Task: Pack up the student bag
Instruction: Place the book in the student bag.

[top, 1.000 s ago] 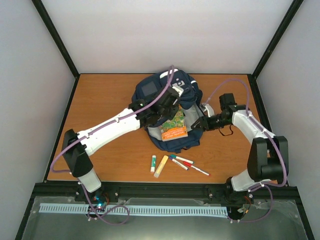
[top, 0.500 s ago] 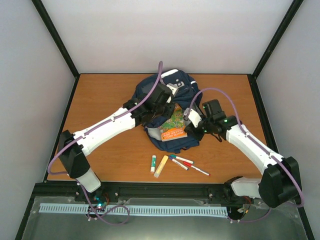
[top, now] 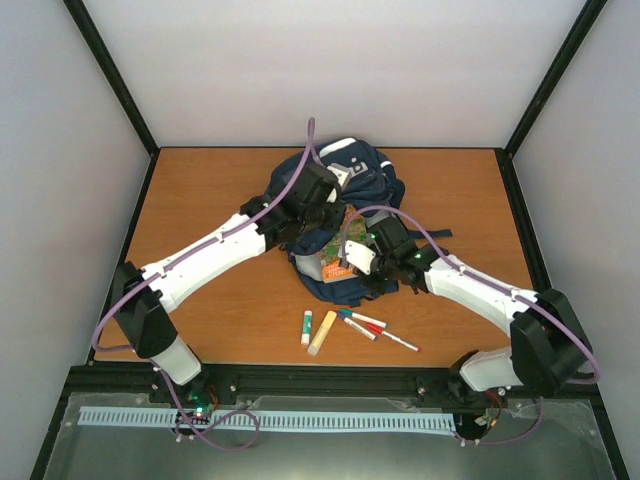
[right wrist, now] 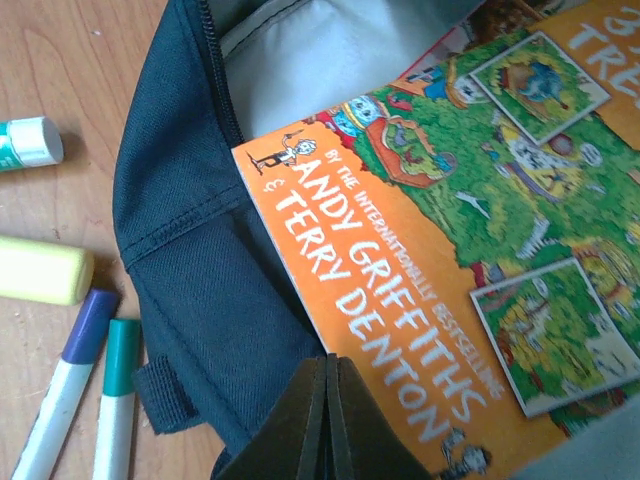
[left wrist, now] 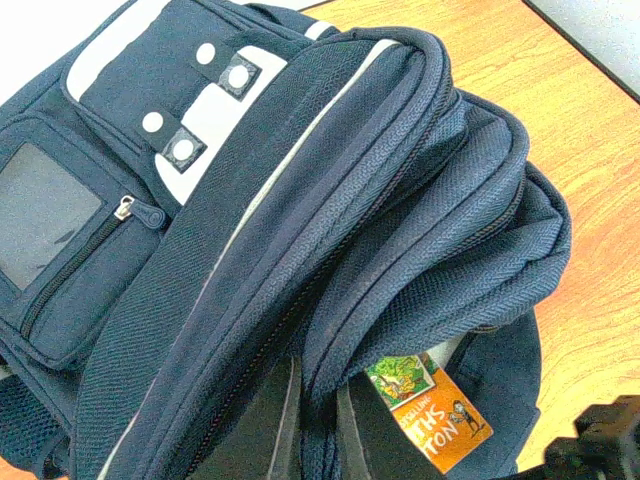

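The right claw (right wrist: 327,362) has swung in onto the bag (left wrist: 300,200), whose flap the left claw (left wrist: 312,388) pinches up beyond it, and shut, seemingly empty, against the book (right wrist: 480,260), so a shove might buckle the cover.

From my right wrist I read the orange strip on the cover of the book (right wrist: 420,330). Small white capitals say "BY THE INTERNATIONALLY BESTSELLING". Below them, in large white capitals, stand "ANDY GRIFFITHS" and "& TERRY DENTON". At the upper right edge of the same cover are the big letters "TRE", cut off by the frame.

From my left wrist, the orange corner of the book (left wrist: 432,408) shows under the folds of the bag (left wrist: 300,200). There only the word-ends "THS" and "TON" can be read. A smaller line above them is too fine for me to make out. From above, the cover lettering is too small to read.
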Motion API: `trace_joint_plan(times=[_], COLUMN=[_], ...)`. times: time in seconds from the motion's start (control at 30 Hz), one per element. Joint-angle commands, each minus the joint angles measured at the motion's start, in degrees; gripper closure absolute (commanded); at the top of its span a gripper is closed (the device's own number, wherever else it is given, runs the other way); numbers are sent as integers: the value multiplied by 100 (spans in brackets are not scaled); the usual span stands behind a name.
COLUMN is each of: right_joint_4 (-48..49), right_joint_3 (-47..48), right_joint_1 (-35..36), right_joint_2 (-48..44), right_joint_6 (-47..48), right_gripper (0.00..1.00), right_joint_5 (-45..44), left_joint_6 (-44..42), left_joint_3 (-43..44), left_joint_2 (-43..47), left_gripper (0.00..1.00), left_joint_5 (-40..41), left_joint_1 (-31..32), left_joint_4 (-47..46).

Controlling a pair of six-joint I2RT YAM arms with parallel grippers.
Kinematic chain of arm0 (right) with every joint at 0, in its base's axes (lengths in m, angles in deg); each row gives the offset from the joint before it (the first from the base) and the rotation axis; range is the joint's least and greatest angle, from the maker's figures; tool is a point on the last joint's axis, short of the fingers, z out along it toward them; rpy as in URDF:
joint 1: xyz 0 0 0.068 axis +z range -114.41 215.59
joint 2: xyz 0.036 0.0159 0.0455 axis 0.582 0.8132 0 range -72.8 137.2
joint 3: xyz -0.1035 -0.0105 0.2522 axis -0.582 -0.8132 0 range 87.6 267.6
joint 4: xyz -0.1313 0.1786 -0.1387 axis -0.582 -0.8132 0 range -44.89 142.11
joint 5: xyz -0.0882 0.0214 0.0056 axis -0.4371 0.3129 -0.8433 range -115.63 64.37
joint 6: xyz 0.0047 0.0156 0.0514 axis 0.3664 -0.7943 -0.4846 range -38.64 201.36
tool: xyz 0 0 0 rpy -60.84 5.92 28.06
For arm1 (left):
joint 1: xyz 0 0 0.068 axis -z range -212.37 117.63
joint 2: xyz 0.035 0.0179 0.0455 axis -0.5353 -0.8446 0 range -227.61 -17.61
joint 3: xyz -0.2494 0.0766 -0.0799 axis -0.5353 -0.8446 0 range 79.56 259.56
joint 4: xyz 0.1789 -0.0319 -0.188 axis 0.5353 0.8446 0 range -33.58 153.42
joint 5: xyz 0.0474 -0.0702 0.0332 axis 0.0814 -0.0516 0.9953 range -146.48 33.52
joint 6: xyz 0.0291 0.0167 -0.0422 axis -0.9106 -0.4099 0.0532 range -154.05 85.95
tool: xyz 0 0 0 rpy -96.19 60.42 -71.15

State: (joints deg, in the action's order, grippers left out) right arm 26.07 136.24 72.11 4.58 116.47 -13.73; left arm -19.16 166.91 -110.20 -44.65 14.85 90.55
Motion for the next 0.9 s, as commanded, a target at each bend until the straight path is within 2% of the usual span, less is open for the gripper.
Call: trace_joint_plan(times=[0.0, 0.5, 0.87], right_joint_4=[457, 740, 31], right_joint_3=[-74, -93, -53], right_joint_1=[214, 428, 573], right_joint_2=[284, 813, 701], right_joint_6=[259, 1023, 1476], right_gripper=[97, 97, 97], right_joint_5=[-276, -698, -261], left_joint_6=[231, 216, 224], left_joint_3=[91, 85, 95], left_joint_2=[290, 242, 242], left_gripper=[99, 99, 99], left_joint_5=[-17, 12, -140], left_joint_1=[-149, -191, -240], left_joint_4=[-327, -325, -308])
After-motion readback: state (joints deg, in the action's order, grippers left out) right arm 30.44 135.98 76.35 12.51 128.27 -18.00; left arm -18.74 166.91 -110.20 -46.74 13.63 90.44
